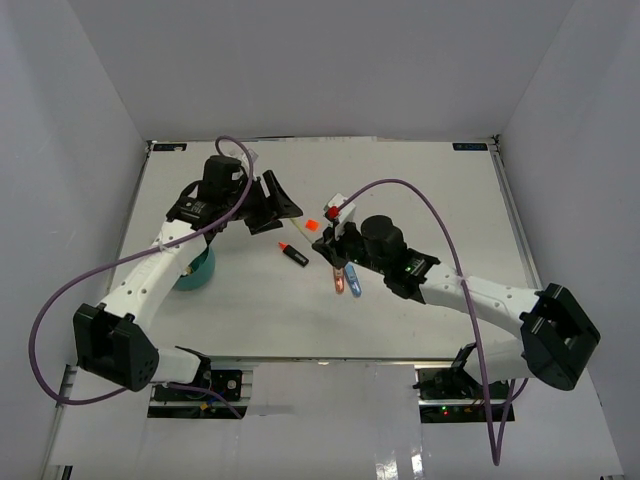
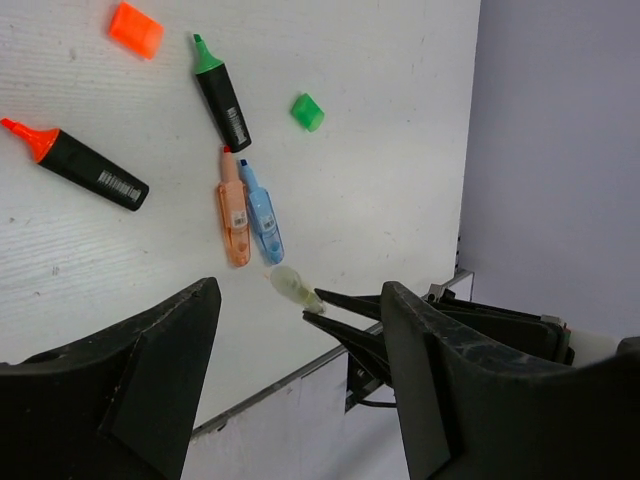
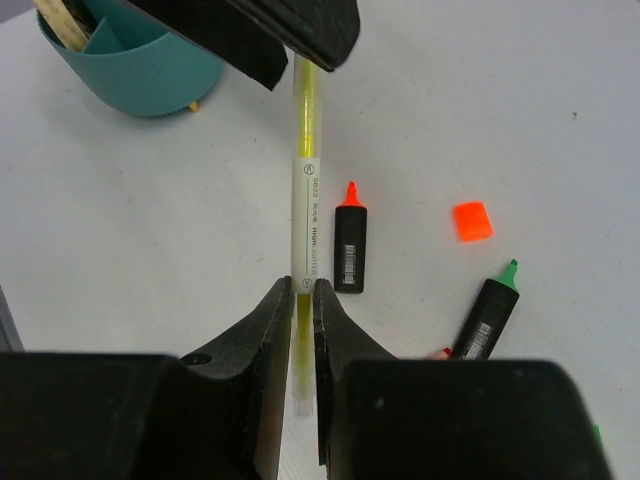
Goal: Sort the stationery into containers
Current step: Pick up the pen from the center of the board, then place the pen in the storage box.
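Observation:
My right gripper (image 3: 302,285) is shut on a thin yellow highlighter pen (image 3: 305,200) and holds it above the table, pointing at my left gripper. The pen's far end (image 2: 290,285) sits between the wide-open fingers of my left gripper (image 2: 300,300), with no visible touch. The teal tub (image 3: 140,70) with dividers stands past them, and near the left arm (image 1: 195,272). On the table lie an orange-capped marker (image 2: 85,168), a green-capped marker (image 2: 223,95), an orange pen (image 2: 233,215), a blue pen (image 2: 262,212), an orange square (image 2: 135,28) and a green square (image 2: 307,111).
Both grippers meet over the table's middle, left (image 1: 285,205) and right (image 1: 335,240). The tub holds tan sticks (image 3: 60,20). The table's near edge (image 2: 300,375) runs well in front of the right gripper. Grey walls enclose the table.

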Motion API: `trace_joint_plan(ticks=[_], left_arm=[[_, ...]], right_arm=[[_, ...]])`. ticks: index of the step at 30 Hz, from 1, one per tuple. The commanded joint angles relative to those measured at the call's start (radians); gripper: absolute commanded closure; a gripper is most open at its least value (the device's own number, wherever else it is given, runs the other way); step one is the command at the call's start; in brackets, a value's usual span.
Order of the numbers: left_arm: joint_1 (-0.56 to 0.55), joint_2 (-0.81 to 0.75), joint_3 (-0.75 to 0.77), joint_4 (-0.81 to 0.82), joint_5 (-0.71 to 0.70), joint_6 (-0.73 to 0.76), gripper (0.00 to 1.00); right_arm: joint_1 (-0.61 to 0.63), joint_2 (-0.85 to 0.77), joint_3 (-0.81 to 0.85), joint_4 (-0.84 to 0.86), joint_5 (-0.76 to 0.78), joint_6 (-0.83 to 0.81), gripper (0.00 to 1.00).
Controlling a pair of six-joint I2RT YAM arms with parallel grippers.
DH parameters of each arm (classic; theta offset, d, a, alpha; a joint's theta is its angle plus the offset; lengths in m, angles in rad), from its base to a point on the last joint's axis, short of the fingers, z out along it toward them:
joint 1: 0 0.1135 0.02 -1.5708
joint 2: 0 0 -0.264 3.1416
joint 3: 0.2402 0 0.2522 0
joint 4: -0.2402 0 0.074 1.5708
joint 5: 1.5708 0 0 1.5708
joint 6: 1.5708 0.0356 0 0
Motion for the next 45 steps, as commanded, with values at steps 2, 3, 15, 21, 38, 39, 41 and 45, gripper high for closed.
trace_joint_plan(ticks=[2,3,15,21,38,39,41,45], left_arm=[[-0.040,0.005,0.040,0.035,-0.047,-0.047,0.25],[-0.050,0.007,0.050,0.037,-0.054,-0.049,0.26],[-0.093,0.015,0.063,0.035,-0.111,-0.044,0.76],[-0.094,-0.021,0.050,0.023,-0.189,-0.016,0.84],[0.308,-0.378,-0.105,-0.081,-0.875,0.165,0.89],[0.326,-0.393,-0.105,-0.083,-0.887,0.180,0.89],[0.358,-0.404,-0.114,-0.078,-0.912,0.189,0.89],[0.415,-0.415,-0.153,-0.044,-0.938,0.214,0.92]], right_arm=[[0.004,-0.044,-0.013,0.098,-0.034,-0.009,0.90],[0.005,-0.048,-0.016,0.105,-0.037,-0.006,0.90],[0.005,-0.068,-0.046,0.123,-0.040,0.005,0.85],[0.005,-0.077,-0.054,0.112,-0.019,0.014,0.35],[0.002,-0.265,-0.201,0.026,0.145,0.005,0.10],[0.002,-0.268,-0.209,0.025,0.145,0.005,0.10],[0.001,-0.281,-0.226,0.022,0.148,-0.002,0.10],[-0.005,-0.301,-0.247,0.020,0.153,-0.015,0.10]])
